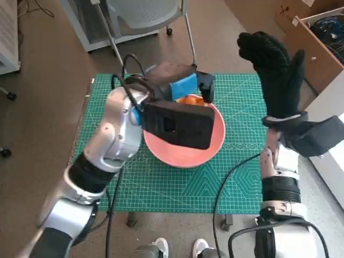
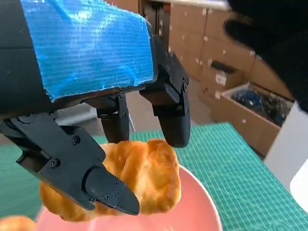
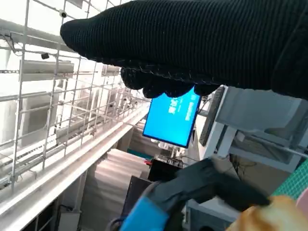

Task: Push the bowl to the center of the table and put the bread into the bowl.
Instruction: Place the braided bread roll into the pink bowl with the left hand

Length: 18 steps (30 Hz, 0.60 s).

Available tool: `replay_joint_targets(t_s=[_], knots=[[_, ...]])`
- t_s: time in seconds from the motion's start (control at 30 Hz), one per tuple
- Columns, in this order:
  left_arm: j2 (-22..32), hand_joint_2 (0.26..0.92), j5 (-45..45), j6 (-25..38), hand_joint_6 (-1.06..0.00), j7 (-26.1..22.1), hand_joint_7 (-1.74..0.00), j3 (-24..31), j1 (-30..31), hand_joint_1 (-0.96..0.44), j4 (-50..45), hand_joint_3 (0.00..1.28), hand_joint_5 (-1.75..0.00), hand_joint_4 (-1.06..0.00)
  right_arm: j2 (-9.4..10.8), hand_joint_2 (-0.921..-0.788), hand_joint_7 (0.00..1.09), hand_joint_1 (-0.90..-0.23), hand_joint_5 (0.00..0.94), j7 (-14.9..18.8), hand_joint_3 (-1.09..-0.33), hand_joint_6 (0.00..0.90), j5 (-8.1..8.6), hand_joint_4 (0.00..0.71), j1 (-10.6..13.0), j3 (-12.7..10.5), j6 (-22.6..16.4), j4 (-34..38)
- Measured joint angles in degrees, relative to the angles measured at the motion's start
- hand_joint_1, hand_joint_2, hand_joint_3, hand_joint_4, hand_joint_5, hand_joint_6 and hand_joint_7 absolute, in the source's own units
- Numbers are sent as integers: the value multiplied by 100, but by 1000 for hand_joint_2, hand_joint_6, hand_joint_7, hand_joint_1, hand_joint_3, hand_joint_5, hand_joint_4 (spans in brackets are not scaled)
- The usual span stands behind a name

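Bowl (image 1: 185, 153): pink, round, at the middle of the head view, resting on the green cutting mat (image 1: 236, 183); near rim and right side in sight, the rest covered by the left arm's black wrist block. Pink rim also along the lower edge of the left wrist view (image 2: 202, 202).

Bread (image 2: 134, 180): golden, croissant-like, at lower centre of the left wrist view, pinched between black fingers (image 2: 108, 190) below and further fingertips above; held over the pink bowl, not lying in it. In the head view only an orange sliver (image 1: 191, 100) under the blue tape, just above the bowl's far rim.

Second golden piece (image 2: 14, 224): a scrap at the lower left corner of the left wrist view, outside the bowl edge; cannot tell what exactly.

Left hand (image 1: 185, 86): upper centre of the head view, blue tape on its back, over the bowl's far side, fingers closed around the bread.

Right hand (image 1: 274, 67): upper right of the head view, black knitted glove, raised well clear of the tabletop and apart from the bowl, holding nothing, fingers stretched upward and lying fairly close together.

Tabletop (image 1: 97, 80): mostly covered by the green gridded mat, pale edge showing at the left.

Chair (image 1: 145, 13): grey seat at the top centre of the head view, beyond the tabletop.

Cardboard box (image 1: 317, 37): upper right corner of the head view, cables inside.

Shoes (image 1: 177, 248): pale, at the bottom centre of the head view.
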Motion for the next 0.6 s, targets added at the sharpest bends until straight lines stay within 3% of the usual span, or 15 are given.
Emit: replay_joint_targets(t_s=[0.1,0.2,0.6], knots=[[-52,746,-46,33,-80,-68,-356,-2,2,-90,116,98,-193,-108,-10,-921,39,-667,0,-44,-727,315,-10,219,66,3,19,-132],[-66,725,-73,149,-31,-216,-284,-1,1,-214,156,70,-63,-35,-41,-921,37,-666,0,-103,-729,311,-23,217,142,5,58,-249],[49,759,-83,115,0,-359,-134,-1,7,-588,231,38,0,0,-159,-921,39,-669,0,-283,-739,312,-50,209,209,57,86,-418]])
